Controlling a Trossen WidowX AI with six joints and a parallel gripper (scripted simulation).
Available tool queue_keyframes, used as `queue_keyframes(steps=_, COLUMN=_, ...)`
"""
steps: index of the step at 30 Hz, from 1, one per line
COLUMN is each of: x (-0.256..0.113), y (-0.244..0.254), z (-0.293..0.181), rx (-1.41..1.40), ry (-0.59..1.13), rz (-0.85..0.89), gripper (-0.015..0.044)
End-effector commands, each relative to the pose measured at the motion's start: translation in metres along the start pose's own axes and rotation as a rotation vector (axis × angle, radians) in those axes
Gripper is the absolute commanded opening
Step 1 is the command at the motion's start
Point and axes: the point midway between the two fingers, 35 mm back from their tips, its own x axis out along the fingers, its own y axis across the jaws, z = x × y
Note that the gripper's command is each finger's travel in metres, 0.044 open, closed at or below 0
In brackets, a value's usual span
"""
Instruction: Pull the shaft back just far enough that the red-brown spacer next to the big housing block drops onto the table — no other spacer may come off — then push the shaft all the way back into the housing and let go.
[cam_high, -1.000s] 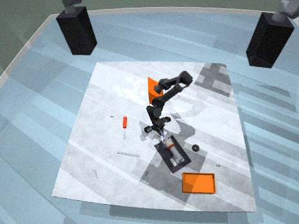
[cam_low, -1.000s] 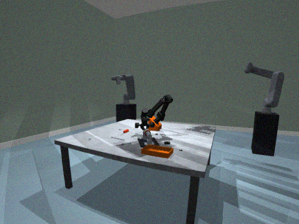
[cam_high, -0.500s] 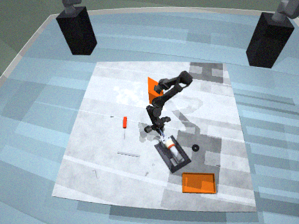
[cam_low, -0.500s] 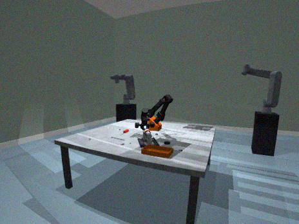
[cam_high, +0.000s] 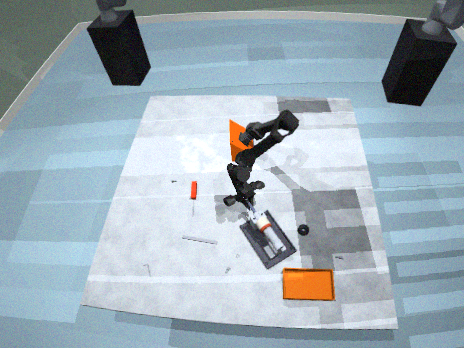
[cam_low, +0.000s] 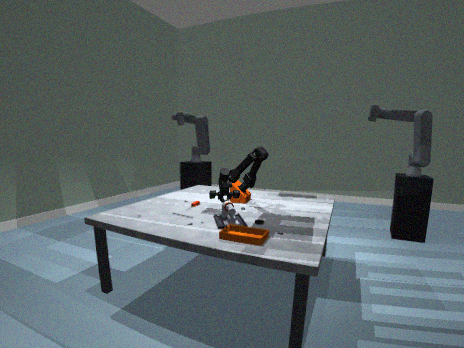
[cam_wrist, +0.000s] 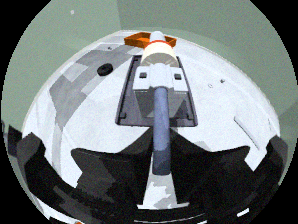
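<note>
My gripper (cam_high: 248, 203) (cam_low: 225, 199) (cam_wrist: 159, 129) is shut on the near end of the blue-grey shaft (cam_high: 252, 207) (cam_wrist: 160, 112). The shaft runs straight into a pale block (cam_high: 256, 215) (cam_wrist: 160, 74) with two small square openings, on the dark base frame (cam_high: 255, 247) (cam_wrist: 126, 97). Beyond the block a wide cream cylinder (cam_high: 262, 222) (cam_wrist: 157, 55) sits on the shaft line. The red-brown spacer (cam_high: 265, 227) (cam_wrist: 158, 43) is a thin ring beyond the cream part, still in line. A white cylinder (cam_high: 273, 240) (cam_wrist: 157, 36) follows it. Gaps between these parts are too small to tell.
A black ring (cam_high: 303, 230) (cam_low: 259, 221) (cam_wrist: 104, 69) lies beside the base. An orange tray (cam_high: 308, 285) (cam_low: 243, 237) stands beyond it. A red-handled tool (cam_high: 194, 190) (cam_low: 195, 204) and a thin grey bar (cam_high: 199, 240) (cam_wrist: 246, 131) lie off to one side. An orange stand (cam_high: 237, 145) is behind the gripper.
</note>
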Motion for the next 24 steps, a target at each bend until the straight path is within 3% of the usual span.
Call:
queue_keyframes(steps=1, x=-0.0015, y=0.0002, z=-0.0018, rx=0.002, ry=0.000, rz=0.001, gripper=0.0000)
queue_keyframes(steps=24, x=-0.0034, y=0.0002, z=-0.0037, rx=0.003, ry=0.000, rz=0.001, gripper=0.0000)
